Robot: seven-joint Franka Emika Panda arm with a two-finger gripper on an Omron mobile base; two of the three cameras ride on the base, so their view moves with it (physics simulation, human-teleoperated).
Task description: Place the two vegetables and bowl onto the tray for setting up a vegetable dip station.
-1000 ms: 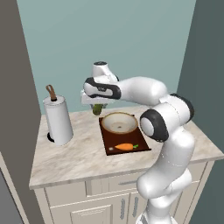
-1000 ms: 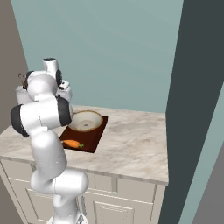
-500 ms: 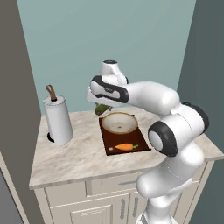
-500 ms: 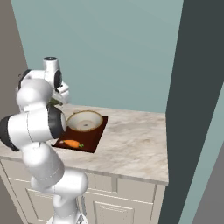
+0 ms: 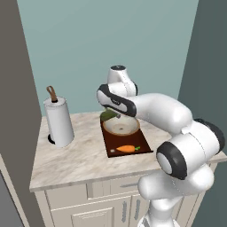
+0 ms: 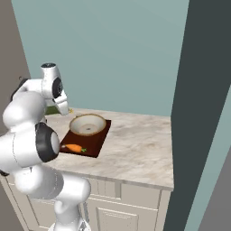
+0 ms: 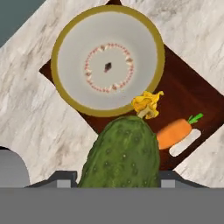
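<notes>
Teal walls close in a narrow kitchen nook, where a marble tabletop (image 5: 80, 155) sits on pale cabinets. At the left end stands a paper towel roll (image 5: 59, 122) on its holder, upright, well apart from everything else.

Further along lies the dark reddish-brown tray (image 5: 115, 145), flat on the marble. The bowl (image 5: 121, 127) rests on its far half, tan-rimmed with a pale, speckled inside. The carrot (image 5: 125, 149) lies on the near half, apart from the bowl, its green top pointing toward the robot's right. In the hand view the carrot (image 7: 174, 133) lies just beside the tray's slot handle (image 7: 185, 142).

The white arm reaches over from the right and bends down above the far left corner of the tray. Its tool (image 5: 111, 115) hangs in the air there, clamped on the cucumber (image 5: 107, 115), which shows as a dark green lump under the hand, beside the bowl's rim. From the hand camera the cucumber (image 7: 120, 156) is bumpy and stubby, with a withered yellow blossom at its tip, and it hangs above the tray near the bowl (image 7: 107, 61). From the right side, a sliver of the cucumber (image 6: 51, 109) shows behind the arm.
</notes>
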